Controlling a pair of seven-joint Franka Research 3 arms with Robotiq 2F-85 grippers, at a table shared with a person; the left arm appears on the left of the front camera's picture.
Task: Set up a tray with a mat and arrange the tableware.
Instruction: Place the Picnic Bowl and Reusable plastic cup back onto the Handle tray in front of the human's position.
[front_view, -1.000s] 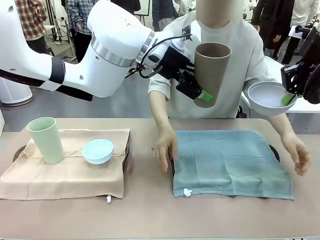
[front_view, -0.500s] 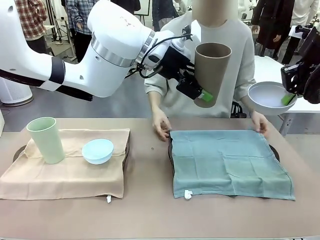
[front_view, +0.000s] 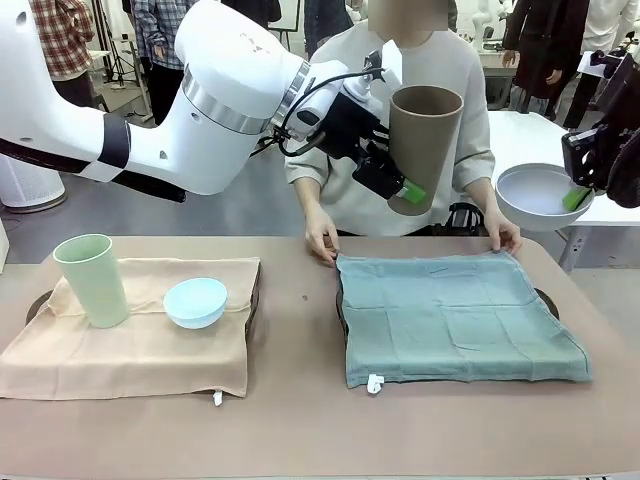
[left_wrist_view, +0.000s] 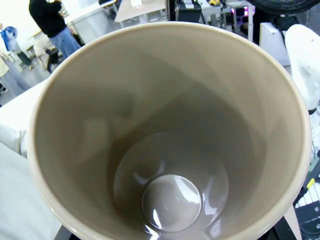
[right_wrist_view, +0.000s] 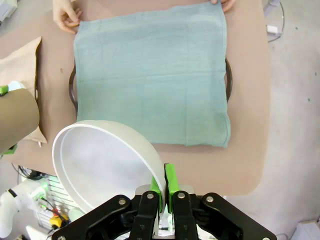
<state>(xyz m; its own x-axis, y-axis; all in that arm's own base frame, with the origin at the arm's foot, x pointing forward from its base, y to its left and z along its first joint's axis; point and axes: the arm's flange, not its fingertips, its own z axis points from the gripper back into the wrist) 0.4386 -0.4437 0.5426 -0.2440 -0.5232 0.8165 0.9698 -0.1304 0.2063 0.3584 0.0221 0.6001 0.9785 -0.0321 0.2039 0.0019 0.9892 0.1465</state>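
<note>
Left gripper (front_view: 404, 190) jaws clamp the tan-brown cup (front_view: 424, 145) aloft; right gripper (right_wrist_view: 164, 186) jaws pinch the white bowl (right_wrist_view: 102, 165) rim. Person's hands (front_view: 322, 243) hold the teal mat (front_view: 455, 316) at its far corners.

Tall tan-brown plastic cup (front_view: 425, 140): matte tan outside; in the left wrist view (left_wrist_view: 165, 135) the inside is paler beige at the rim and darker brown toward the glossy base.

Small white shallow bowl (front_view: 538, 193), at 3 o'clock: plain white, greyish shade inside; the same in the right wrist view (right_wrist_view: 100, 160).

Tall pale green plastic cup (front_view: 92, 280), at 9 o'clock: even mint green, no pattern.

Small light blue shallow bowl (front_view: 195, 301): pale sky blue.

Peach-beige cloth mat (front_view: 130, 340): plain, small white tag at its near edge.

Teal-grey cloth mat (front_view: 455, 320): plain, faint fold creases, white tag; dark brown tray rim (front_view: 546, 300) beneath.

Gripper pads: bright green on black fingers. Arms white.
</note>
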